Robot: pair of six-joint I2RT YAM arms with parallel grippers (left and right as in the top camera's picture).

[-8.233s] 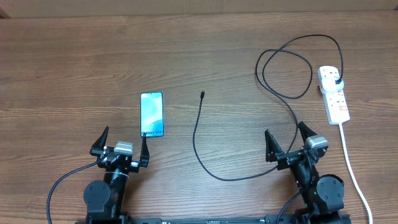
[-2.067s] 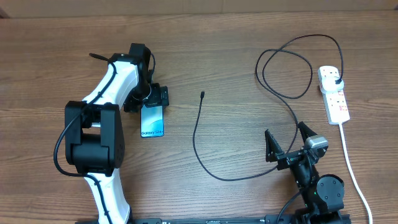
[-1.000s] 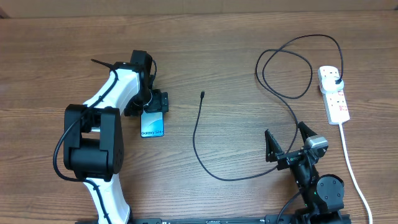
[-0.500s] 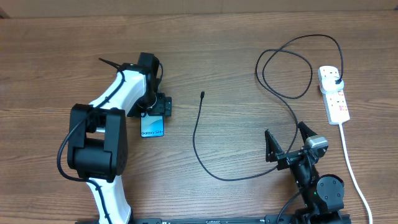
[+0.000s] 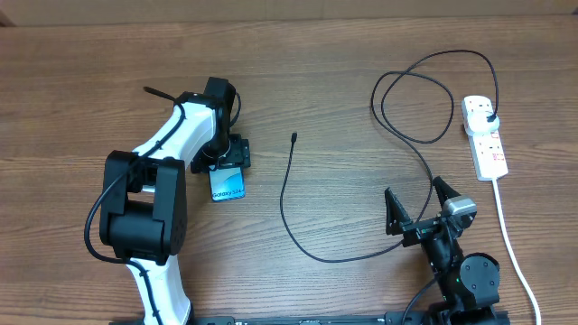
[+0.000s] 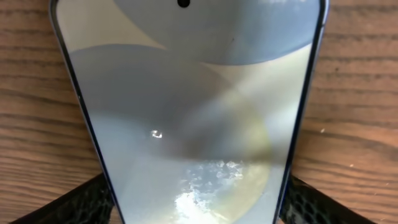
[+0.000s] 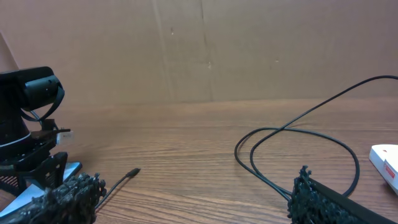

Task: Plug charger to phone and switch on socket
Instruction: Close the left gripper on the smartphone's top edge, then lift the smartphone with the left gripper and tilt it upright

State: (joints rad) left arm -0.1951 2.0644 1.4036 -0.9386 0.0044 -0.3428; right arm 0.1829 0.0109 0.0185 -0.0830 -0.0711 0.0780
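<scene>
The slim black-edged phone [image 5: 228, 183] with its pale blue lit screen lies flat on the brown wood-grain worktop [image 5: 90, 81], slightly askew. The left pincer [image 5: 226, 166] is set over its far end. In the left wrist view the black textured pads [image 6: 87, 200] sit against both long edges, so the pincer appears to be pinching the phone across its width. That hold probably steadies the phone while leaving its short ends free for a connector. To the phone's right, a little apart, lies the small tip [image 5: 294, 137] of the thin black charger cable [image 5: 284, 194]. The cable curves away from the phone and loops up to a black plug [image 5: 489, 117]. The plug is already seated in the white power strip [image 5: 489, 146], which lies much farther to the phone's right. The right pincer [image 5: 417, 206] rests well apart from the phone, spread wide and empty, likely waiting to fetch the tip. The left arm hides the phone's far end from overhead, and no view shows the charging port. The strip's red switches are too small to read as on or off, and the right wrist view shows only a corner of the strip.
</scene>
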